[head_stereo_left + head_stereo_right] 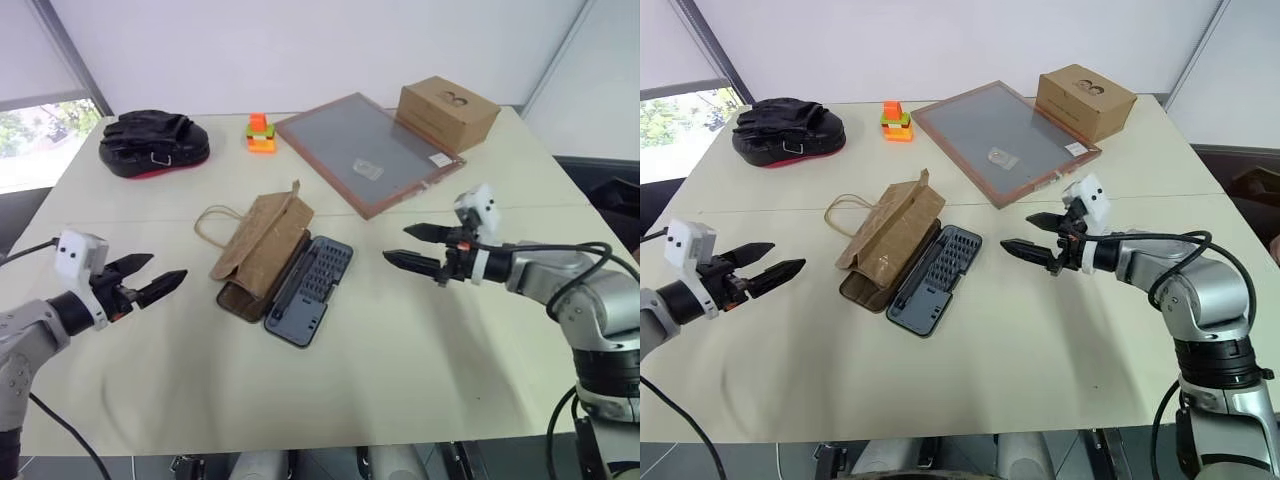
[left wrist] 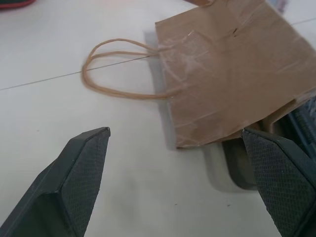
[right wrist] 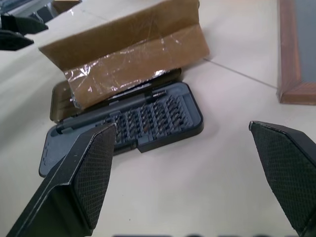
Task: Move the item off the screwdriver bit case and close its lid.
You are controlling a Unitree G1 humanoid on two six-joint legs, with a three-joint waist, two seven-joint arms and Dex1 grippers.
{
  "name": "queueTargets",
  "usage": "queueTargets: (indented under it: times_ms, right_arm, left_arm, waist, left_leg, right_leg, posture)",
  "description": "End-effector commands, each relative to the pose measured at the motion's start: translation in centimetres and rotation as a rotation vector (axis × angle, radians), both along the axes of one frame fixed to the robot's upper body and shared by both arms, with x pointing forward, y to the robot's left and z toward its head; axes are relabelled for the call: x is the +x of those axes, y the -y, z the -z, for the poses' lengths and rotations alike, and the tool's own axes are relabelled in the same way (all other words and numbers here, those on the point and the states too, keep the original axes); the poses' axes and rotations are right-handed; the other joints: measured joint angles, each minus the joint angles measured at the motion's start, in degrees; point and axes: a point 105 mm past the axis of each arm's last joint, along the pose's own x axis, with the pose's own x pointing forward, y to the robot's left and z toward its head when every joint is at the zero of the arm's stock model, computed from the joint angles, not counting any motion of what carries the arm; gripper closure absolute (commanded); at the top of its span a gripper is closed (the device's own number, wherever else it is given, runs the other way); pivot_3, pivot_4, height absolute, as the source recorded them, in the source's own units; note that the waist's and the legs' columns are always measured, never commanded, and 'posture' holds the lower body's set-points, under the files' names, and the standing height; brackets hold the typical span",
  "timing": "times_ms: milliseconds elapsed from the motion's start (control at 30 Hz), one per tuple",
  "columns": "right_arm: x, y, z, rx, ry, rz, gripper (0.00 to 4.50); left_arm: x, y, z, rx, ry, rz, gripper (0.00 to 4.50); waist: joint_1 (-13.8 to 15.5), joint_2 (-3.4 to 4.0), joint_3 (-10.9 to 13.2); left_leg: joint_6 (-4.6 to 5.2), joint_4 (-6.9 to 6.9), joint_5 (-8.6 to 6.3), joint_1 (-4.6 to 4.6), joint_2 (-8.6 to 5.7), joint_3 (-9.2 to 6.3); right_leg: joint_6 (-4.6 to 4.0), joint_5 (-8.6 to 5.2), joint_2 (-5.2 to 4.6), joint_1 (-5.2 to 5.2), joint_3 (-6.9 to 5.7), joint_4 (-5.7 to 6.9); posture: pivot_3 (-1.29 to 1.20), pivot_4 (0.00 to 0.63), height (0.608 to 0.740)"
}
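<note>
Both our left tool point(image 1: 150, 283) and right tool point(image 1: 425, 250) hang wide open and empty. The paper bag point(image 1: 262, 245) lies across the lid point(image 1: 238, 301) of the bit case point(image 1: 310, 288). A low grab risks dragging the case along the counter point(image 1: 400, 350).

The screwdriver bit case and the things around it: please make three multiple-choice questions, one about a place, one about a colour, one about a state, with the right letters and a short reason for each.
1. Where does the paper bag lie?
A. over the lid of the screwdriver bit case
B. on the cardboard box
C. on the black pouch

2. What colour is the frame of the grey panel?
A. blue
B. reddish brown
C. white

3. How is the case?
A. shut
B. open, bits showing
C. standing on end

Answers:
1 A, the bag covers the smoky-brown half.
2 B, the border looks reddish.
3 B, rows of bits lie uncovered beside the bag.
</note>
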Motion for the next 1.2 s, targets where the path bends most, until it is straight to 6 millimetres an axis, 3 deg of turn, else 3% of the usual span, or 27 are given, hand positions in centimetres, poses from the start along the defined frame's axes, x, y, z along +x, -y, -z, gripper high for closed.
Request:
queueTargets:
  times_ms: [33, 133, 1000, 1067, 1200]
  right_arm:
    - [-0.2, -0.5, -1.3, 0.002, 0.066, -0.021, 0.03]
    - [-0.1, -0.5, -1.3, 0.001, 0.067, -0.020, 0.03]
    - [0.1, -1.3, -1.1, -0.044, 0.108, -0.059, 0.03]
    - [0.1, -1.3, -1.0, -0.049, 0.110, -0.058, 0.03]
    - [0.1, -1.4, -1.0, -0.054, 0.114, -0.056, 0.03]
  left_arm:
    - [-0.2, 0.0, -0.9, 0.015, 0.031, 0.013, 0.06]
    - [-0.2, 0.1, -1.7, -0.009, 0.057, 0.016, 0.06]
    - [-0.4, 0.8, -1.7, -0.024, 0.048, 0.060, 0.06]
    - [-0.5, 1.3, -2.0, -0.029, 0.058, 0.082, 0.06]
    - [-0.5, 4.5, -3.2, 0.008, 0.119, 0.198, 0.06]
  waist:
    - [0.0, 0.00, 0.0]
    - [0.0, 0.00, 0.0]
    - [0.0, 0.00, 0.0]
    - [0.0, 0.00, 0.0]
    - [0.1, -0.01, 0.0]
  left_leg:
    - [0.00, 0.00, 0.00, 0.00, 0.00, 0.00]
    - [0.00, 0.00, 0.00, 0.00, 0.00, 0.00]
    - [0.00, 0.00, 0.00, 0.00, 0.00, 0.00]
    - [0.00, 0.00, 0.00, 0.00, 0.00, 0.00]
    - [-0.01, 0.01, 0.00, 0.00, -0.01, 0.00]
  right_leg:
    - [0.00, 0.00, 0.00, 0.00, 0.00, 0.00]
    - [0.00, 0.00, 0.00, 0.00, 0.00, 0.00]
    - [0.00, 0.00, 0.01, 0.00, 0.00, 0.01]
    - [0.00, 0.00, 0.01, 0.00, -0.01, 0.01]
    - [0.00, 0.00, 0.00, 0.00, 0.00, 0.01]
  posture:
    - [0.00, 0.150, 0.740]
    - [0.00, 0.150, 0.740]
    - [0.00, 0.150, 0.740]
    - [0.00, 0.150, 0.740]
    - [0.00, 0.150, 0.740]
